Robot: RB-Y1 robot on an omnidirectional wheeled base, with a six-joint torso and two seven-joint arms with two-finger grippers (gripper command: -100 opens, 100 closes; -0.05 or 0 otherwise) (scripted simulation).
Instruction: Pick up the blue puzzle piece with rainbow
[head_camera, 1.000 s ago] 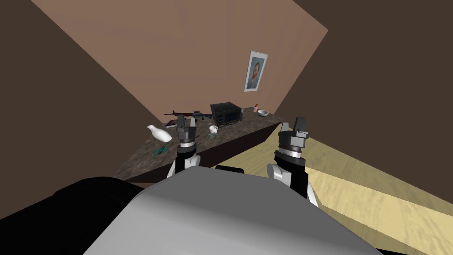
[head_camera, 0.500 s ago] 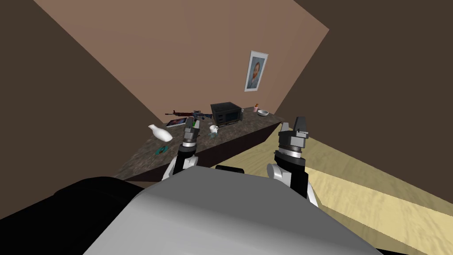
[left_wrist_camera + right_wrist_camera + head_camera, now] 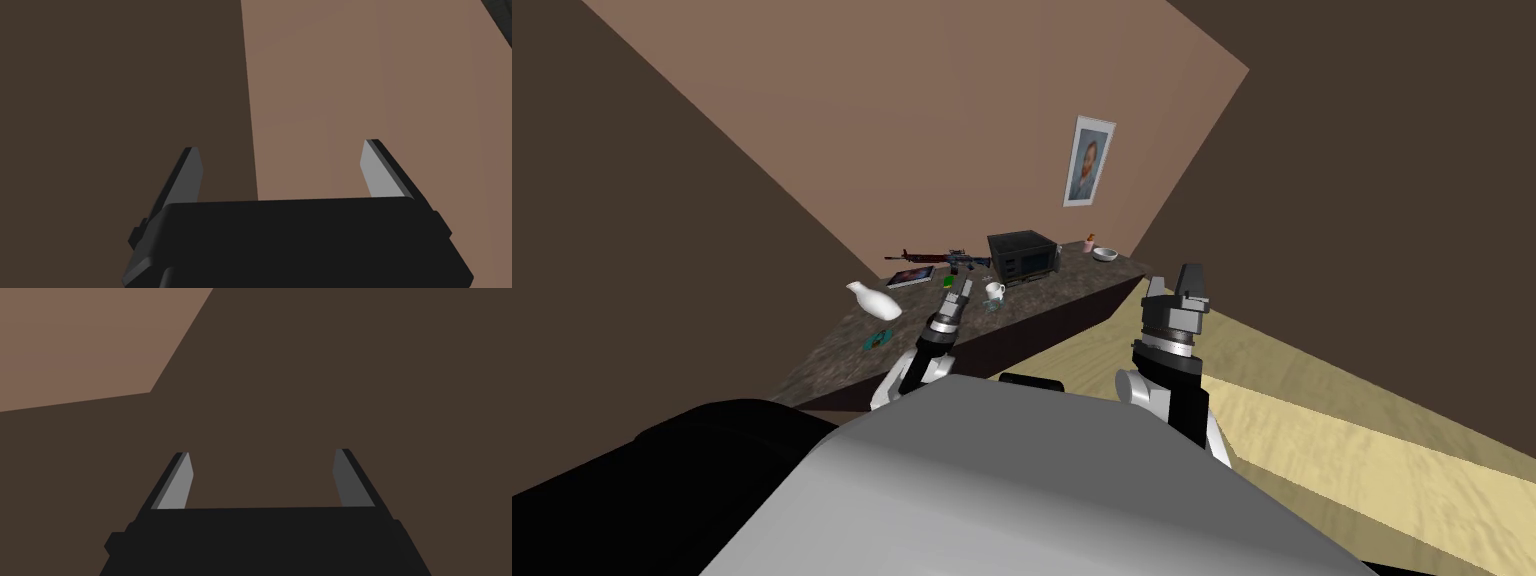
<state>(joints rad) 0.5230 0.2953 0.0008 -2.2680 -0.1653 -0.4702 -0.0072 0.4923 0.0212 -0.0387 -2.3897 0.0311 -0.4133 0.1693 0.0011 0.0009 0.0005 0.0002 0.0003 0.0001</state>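
Left gripper [image 3: 959,289]: raised over the middle of the desk [image 3: 834,364], between the book and the mug, touching nothing.
Left fingers [image 3: 376,169]: spread wide apart, with nothing between them.
Right gripper [image 3: 1187,276]: held up beside the desk's right end, above the pale wood floor [image 3: 1332,440].
Right fingers [image 3: 176,486]: also spread apart and empty.
Puzzle piece [image 3: 875,340]: a small teal-blue flat thing on the near left part of the desk. It lies nearer the robot than the vase, to the left of the left arm and well apart from both grippers. Its pattern is too small to make out.
Vase [image 3: 872,300]: white, lying on its side on the dark mottled top.
Book [image 3: 910,277]: flat on the desk beyond the vase, near the wall.
Toy rifle [image 3: 937,258]: red and blue, stretched along the far edge by the wall.
Box [image 3: 1023,254]: black, standing in the middle of the desk's far side, right of the rifle.
Mug [image 3: 995,291]: white, upright in front of the box, with a small pale glassy thing [image 3: 992,306] just beside it.
Green bit [image 3: 949,283]: just beside the left gripper's tip; what it is cannot be told.
Bowl [image 3: 1106,254]: white, at the desk's far right end, near a pink cup [image 3: 1091,244].
Portrait [image 3: 1089,160]: framed, on the tan wall above the desk.
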